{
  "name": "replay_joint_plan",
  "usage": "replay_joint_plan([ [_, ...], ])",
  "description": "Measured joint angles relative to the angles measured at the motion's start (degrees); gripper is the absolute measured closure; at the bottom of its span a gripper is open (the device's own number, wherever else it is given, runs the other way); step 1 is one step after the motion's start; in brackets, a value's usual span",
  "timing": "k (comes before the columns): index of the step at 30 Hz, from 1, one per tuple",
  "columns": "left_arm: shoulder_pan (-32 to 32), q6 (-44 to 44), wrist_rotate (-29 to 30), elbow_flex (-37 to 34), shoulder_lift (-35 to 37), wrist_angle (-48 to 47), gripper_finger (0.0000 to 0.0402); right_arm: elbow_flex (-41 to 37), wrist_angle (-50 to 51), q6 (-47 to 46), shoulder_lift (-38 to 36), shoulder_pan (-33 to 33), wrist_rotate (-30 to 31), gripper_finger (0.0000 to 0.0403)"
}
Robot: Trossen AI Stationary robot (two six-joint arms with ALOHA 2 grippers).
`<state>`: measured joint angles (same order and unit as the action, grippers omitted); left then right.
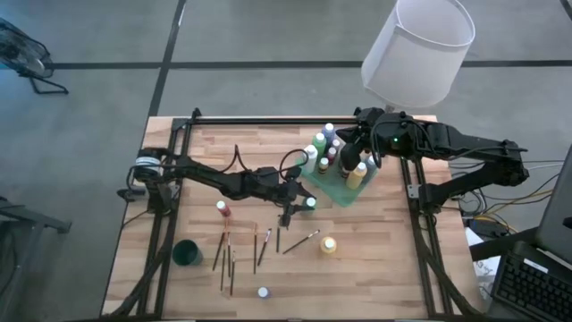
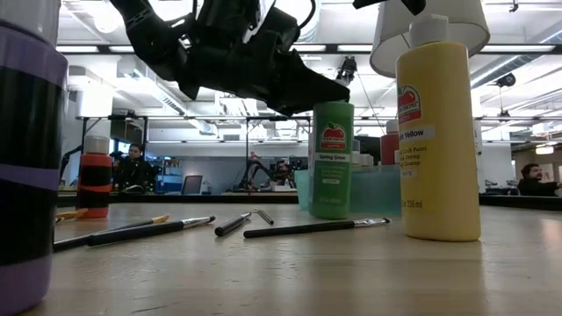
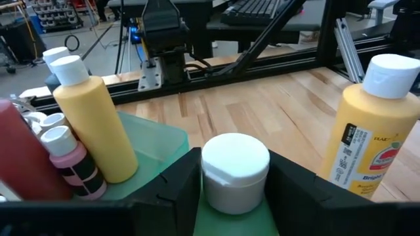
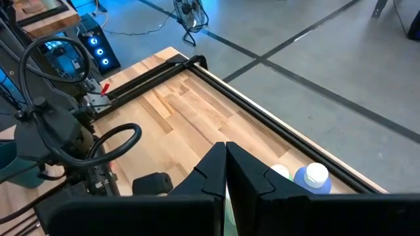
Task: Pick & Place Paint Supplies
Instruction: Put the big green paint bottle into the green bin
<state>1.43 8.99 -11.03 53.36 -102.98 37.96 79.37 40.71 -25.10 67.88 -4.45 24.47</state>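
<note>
Two dark arms are working over the pale wooden bench. Nearest its middle, the translucent green tray is already carrying several white-capped paint bottles, among them a yellow one and a pink one.

The left claw is standing just beside the tray's near edge, its fingers on either side of the green paint bottle with the white cap; the bottle is standing upright on the bench, and whether the fingers are clamping it or letting go cannot be told. In judgement, the step in hand is placing this bottle at the tray; the next move calls for opening the claw and backing away.

The right claw is hanging clenched and empty above the tray.

Still out on the bench are a large yellow bottle, a red bottle and several thin wooden-handled brushes; these are awaiting collection.
</note>
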Motion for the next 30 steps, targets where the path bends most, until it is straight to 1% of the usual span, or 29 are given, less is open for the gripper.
replay_joint_plan([
  [11,0.0,0.2,0.0,-0.1,0.6,0.0,0.0239,0.0,0.1,0.0,0.0,0.0,0.0,0.0394],
  [19,0.0,3.2,0.0,-0.2,1.0,0.0,0.0238,0.0,0.7,0.0,0.1,0.0,0.0,0.0394],
  [26,0.0,3.4,0.1,-0.2,5.3,-1.1,0.0238,0.0,0.8,-0.6,0.1,0.0,0.0,0.0394],
  [30,0.0,5.1,0.5,-0.2,9.2,-1.5,0.0238,0.0,0.8,-0.7,0.1,0.0,-0.3,0.0394],
])
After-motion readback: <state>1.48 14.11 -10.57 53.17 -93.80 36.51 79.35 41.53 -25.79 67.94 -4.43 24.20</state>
